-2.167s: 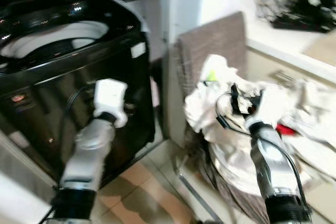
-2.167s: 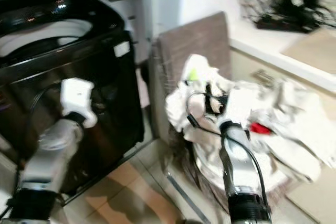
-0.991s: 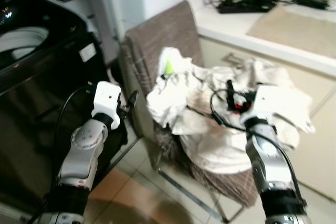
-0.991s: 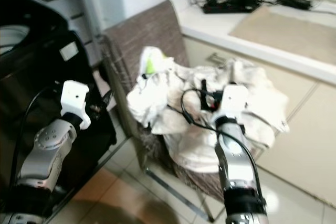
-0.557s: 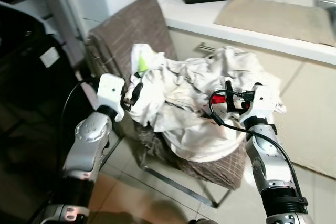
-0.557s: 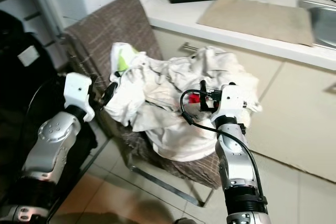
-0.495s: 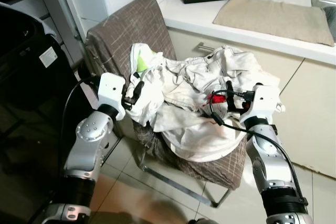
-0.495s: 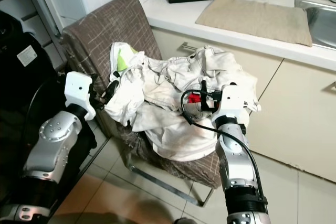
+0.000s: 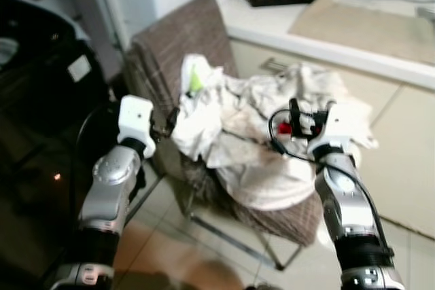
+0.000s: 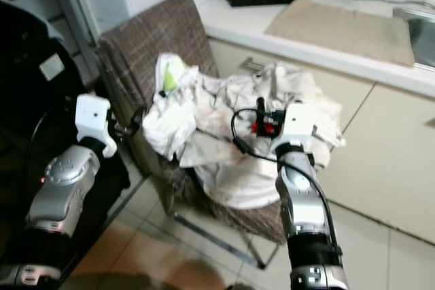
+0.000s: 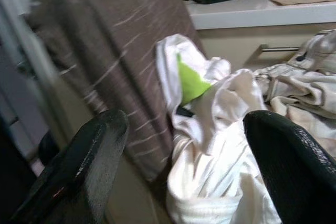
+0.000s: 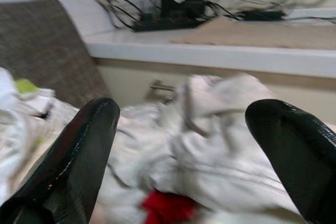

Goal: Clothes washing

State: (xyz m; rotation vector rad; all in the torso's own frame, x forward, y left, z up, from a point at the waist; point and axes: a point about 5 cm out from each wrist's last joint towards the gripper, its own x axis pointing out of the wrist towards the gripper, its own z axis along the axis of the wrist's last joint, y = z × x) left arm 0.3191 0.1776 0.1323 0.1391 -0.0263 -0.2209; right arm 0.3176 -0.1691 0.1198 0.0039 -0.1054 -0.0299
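Head view: pile of white laundry [image 9: 251, 134] heaped on the seat of the brown chair [image 9: 183, 45], white counter [image 9: 326, 39] behind the chair, black washing machine [image 9: 41, 100] off the chair's backrest side. Left wrist view: left gripper [image 11: 184, 156] spread wide, just short of the pile's edge by the chair back; green patch [image 11: 190, 83] on a white garment. Right wrist view: right gripper [image 12: 181, 140] spread wide over the pile, red item [image 12: 167, 208] below it, black cables [image 12: 178, 6] on the counter behind the chair

One chair [image 9: 183, 45], one heap of clothes [image 9: 258, 134], one washing machine [image 9: 41, 86], two tools.
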